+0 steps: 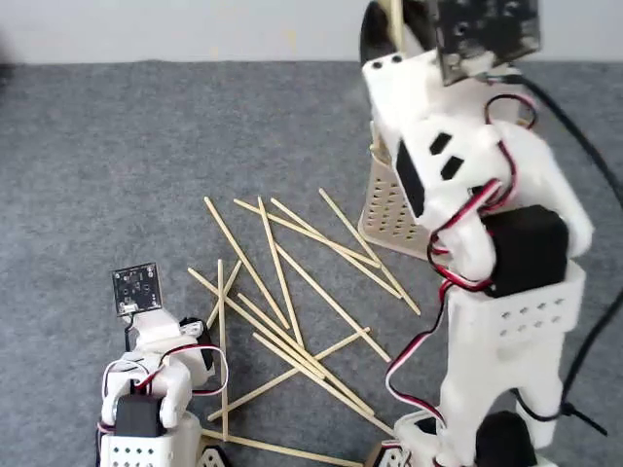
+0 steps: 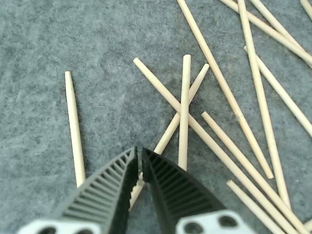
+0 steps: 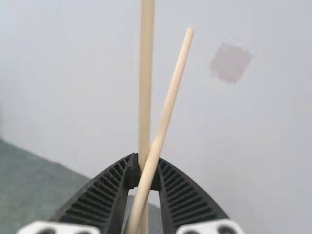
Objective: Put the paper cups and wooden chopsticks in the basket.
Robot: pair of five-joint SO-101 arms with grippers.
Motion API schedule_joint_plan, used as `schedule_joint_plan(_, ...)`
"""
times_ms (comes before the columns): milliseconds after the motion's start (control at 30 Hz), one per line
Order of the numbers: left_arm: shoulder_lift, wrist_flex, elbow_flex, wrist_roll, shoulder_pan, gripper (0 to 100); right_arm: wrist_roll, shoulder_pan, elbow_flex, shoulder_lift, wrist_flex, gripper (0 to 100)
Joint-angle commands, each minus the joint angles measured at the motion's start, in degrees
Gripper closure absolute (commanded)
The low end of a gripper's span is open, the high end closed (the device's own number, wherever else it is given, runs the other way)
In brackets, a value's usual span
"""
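Observation:
Several wooden chopsticks lie scattered and crossed on the grey mat in front of the beige perforated basket. My right gripper is raised high above the basket, shut on two chopsticks that point up and cross each other against the white wall; in the high view one chopstick sticks up from the right gripper. My left gripper hangs low at the near left, shut, just over a pair of crossed chopsticks. A single chopstick lies apart beside it.
The grey mat is bare at the far left. The right arm's white body stands tall at the right and hides part of the basket. The left arm's base sits at the near left edge.

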Motion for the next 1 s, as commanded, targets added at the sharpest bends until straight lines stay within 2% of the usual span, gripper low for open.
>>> schedule_joint_plan(0, -0.70, 0.18, -0.48, -0.26, 0.09, 99, -0.62, 2.68, -2.73, -2.15, -4.35, 99.1)
schedule_joint_plan(267, -0.70, 0.18, -0.48, -0.26, 0.09, 99, -1.14, 7.43, -1.67, 3.12, -4.88, 99.1)
schedule_joint_plan(433, -0.70, 0.18, -0.48, -0.26, 0.09, 99, -5.89, 9.45, 4.04, 4.44, -5.05, 99.1)
schedule_joint_plan(800, -0.70, 0.18, -0.48, -0.26, 0.09, 99, -6.24, 10.33, 18.99, 1.54, -5.93, 99.1)
schedule_joint_plan(967, -0.70, 0.18, -0.48, -0.26, 0.09, 99, -5.71, 10.33, 34.46, -5.23, -17.71, 99.1)
